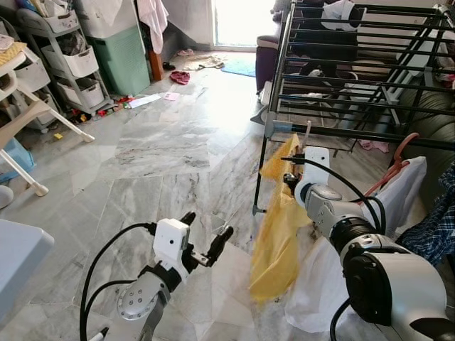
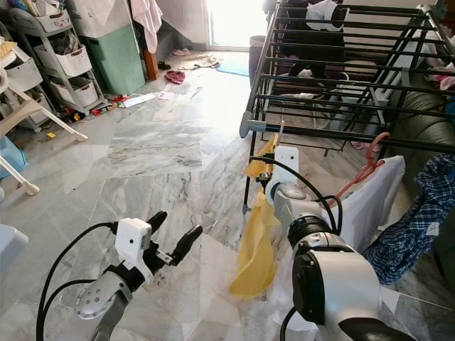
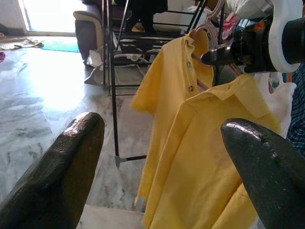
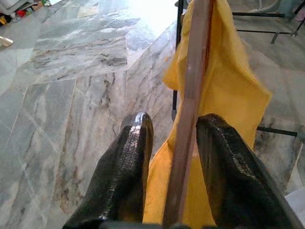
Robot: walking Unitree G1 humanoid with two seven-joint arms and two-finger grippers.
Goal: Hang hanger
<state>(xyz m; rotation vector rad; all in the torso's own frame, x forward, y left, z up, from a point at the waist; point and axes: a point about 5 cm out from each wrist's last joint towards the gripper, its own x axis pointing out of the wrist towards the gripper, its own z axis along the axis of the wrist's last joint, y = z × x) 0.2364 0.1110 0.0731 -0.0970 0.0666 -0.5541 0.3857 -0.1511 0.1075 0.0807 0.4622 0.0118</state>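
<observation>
Here the right gripper (image 4: 174, 157) reaches forward, clenching the hanger (image 4: 190, 109) under the yellow shirt (image 1: 281, 227); the left gripper (image 2: 170, 238) hovers released.

Between the right gripper's (image 4: 174, 157) glossy, pebbled black fingers (image 4: 125, 171) runs a smooth, matt brown hanger (image 4: 190, 105), plastic by the look, with soft yellow cloth of a shirt (image 3: 190, 143) draped around it. Just beyond stands a rack (image 1: 341, 85) of dark, smooth metal bars. Below the left gripper (image 1: 206, 238), whose black fingers look equally textured and shiny, the floor (image 1: 156, 163) is polished grey-veined marble.
</observation>
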